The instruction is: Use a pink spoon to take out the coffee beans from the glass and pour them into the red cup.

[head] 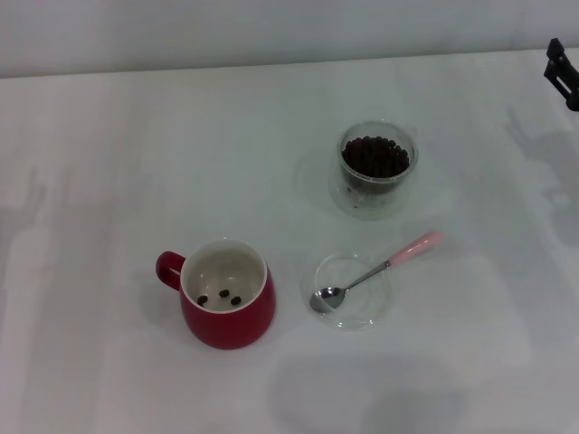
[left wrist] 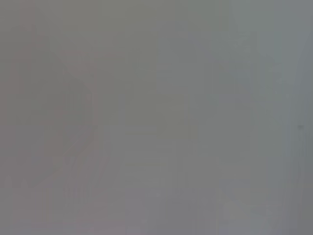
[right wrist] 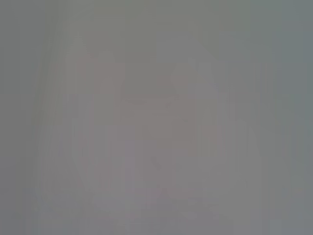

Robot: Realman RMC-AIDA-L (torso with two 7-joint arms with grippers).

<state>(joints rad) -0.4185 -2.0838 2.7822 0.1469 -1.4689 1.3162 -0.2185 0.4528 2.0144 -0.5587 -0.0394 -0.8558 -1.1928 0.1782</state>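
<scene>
**While the spoon lies in the dish, only the right gripper shows at the edge**

From the head view you see a white table (head: 109, 136) with the red cup (head: 227, 294) standing toward your near left, its loop handle on the left side. Three coffee beans lie on its white floor. Farther back and to the right stands the glass (head: 377, 163), upright, with the main heap of coffee beans (head: 374, 156) inside it. Between and nearer to you sits a flat clear dish (head: 354, 291), just right of the red cup and apart from it. The pink spoon (head: 375, 269) rests across that dish: its metal bowl lies in the dish, and its pink handle reaches over the rim toward the back right, ending near the glass without touching it.

At the far right edge you catch a dark piece of the right gripper (head: 562, 72), well away from everything on the table; you cannot tell how its jaws stand. The left gripper does not show.

From the left wrist view you get only a featureless grey field.

From the right wrist view you get the same blank grey.
</scene>
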